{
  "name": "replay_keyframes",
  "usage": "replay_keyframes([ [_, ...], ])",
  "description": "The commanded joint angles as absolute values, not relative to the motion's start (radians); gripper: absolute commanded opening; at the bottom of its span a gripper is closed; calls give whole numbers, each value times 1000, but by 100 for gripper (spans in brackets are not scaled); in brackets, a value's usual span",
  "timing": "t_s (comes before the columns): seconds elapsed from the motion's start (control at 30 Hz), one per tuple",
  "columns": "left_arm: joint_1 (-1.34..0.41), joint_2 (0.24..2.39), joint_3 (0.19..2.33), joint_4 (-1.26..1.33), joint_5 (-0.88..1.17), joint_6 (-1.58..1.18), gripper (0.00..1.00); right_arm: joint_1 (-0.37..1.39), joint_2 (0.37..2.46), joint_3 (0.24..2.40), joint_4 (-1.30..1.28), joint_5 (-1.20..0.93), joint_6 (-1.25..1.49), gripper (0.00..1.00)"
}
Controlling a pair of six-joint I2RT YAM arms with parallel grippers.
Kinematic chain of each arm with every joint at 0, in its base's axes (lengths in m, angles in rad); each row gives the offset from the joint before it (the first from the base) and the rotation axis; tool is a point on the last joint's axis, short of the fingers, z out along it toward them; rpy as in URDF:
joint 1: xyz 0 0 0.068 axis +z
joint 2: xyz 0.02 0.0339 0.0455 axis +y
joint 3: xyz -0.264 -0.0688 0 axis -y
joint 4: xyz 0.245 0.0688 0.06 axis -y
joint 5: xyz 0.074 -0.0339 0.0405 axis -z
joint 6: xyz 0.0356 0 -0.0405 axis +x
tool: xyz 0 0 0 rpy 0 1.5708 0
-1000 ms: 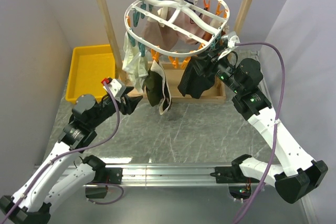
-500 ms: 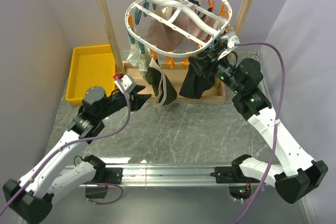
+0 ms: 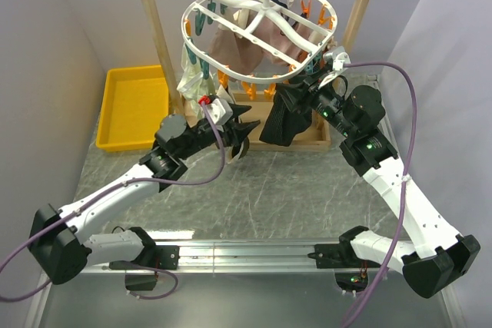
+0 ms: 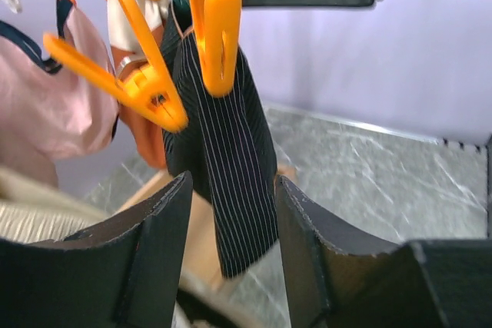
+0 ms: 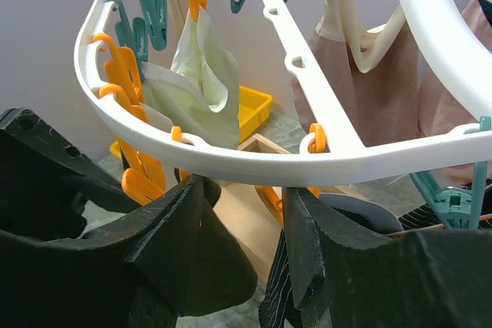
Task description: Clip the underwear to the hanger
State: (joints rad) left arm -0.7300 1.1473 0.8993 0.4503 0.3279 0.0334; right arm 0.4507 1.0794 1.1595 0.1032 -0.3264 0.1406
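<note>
The left arm has swung in from the left side. Its end effector [image 3: 243,118] is now right up by the hanging clothes, in the middle. The hanger [image 5: 361,160] has rocked a little. The right arm is where it was.

The underwear [image 5: 219,270] hangs down from the near edge of the hanger, over the tabletop [image 3: 292,190]. It looks pinned at one spot only, so the rest droops. I think the step now is to catch the loose side and pin it up too.

The left end effector has its fingers apart. Nothing is pinched in them. In the left wrist view, a black garment [image 3: 284,117] under an orange clip [image 4: 221,28] shows in the gap, but it is not squeezed. I cannot tell if the left fingers touch the underwear.

The right end effector [image 5: 244,190] has its fingers apart too. They sit just under the hanger's edge and hold nothing.

Next, the left fingers need to close on the loose edge and lift it to a free clip. The hanger swings, so a slow move seems best.

A yellow bin [image 3: 134,105] sits at the back left. I see nothing in it.
</note>
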Motion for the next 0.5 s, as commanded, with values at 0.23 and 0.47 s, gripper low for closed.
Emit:
replay_keyframes([
  [0.23, -770, 1256, 977, 736, 221, 55, 52, 451, 1069, 1193, 138, -339, 158, 53],
  [0.47, -775, 1318, 1003, 791, 212, 52, 52, 451, 1069, 1190, 143, -344, 166, 53],
])
